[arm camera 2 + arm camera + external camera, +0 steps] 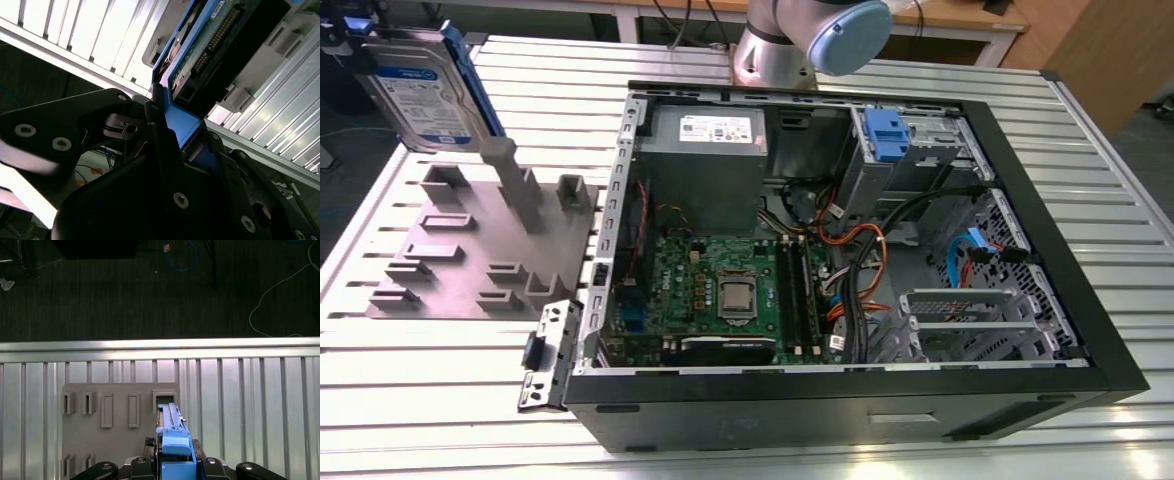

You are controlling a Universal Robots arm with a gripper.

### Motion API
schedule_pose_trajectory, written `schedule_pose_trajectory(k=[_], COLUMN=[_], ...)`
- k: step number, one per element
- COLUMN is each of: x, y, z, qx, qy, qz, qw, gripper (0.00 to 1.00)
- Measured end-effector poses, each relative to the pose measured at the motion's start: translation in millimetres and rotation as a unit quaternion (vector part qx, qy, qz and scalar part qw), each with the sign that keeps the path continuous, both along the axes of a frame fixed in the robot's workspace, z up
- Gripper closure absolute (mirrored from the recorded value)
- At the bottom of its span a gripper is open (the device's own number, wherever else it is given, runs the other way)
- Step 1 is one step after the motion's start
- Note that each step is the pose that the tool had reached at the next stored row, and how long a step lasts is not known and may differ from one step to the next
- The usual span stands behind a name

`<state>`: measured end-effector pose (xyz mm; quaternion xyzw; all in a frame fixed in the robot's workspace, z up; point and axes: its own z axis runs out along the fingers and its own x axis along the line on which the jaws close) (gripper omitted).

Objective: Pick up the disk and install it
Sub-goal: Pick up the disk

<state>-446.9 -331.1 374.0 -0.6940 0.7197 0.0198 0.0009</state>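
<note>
The disk (pixel 424 92), silver-grey with a white-and-blue label and a blue carrier frame, hangs upright above the grey fixture plate (pixel 460 255) at the exterior view's far left. My gripper (pixel 175 462) is shut on the carrier's blue end. In the first wrist view the disk (pixel 171 422) shows edge-on, just over the plate's corner slot (pixel 164 400). The second wrist view shows the blue carrier (pixel 182 122) clamped between the black fingers (pixel 160 150), with the disk's circuit board (pixel 215 35) beyond.
An open computer case (pixel 1067 330) lies on the slatted aluminium table (pixel 427 400) to the exterior view's right of the plate. Inside are a motherboard (pixel 720 290), a grey power-supply box (pixel 707 135), cables and a drive bay with a blue latch (pixel 887 135). The arm's base (pixel 781 45) stands behind the case.
</note>
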Motion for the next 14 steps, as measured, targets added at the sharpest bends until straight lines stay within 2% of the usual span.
schedule_pose_trajectory(k=[7,14], x=[0.0,0.0], y=[0.0,0.0], z=[2.0,7.1], qx=[0.0,0.0], qy=[0.0,0.0], qz=[0.0,0.0], qw=[1.0,1.0], gripper=[0.64,0.64])
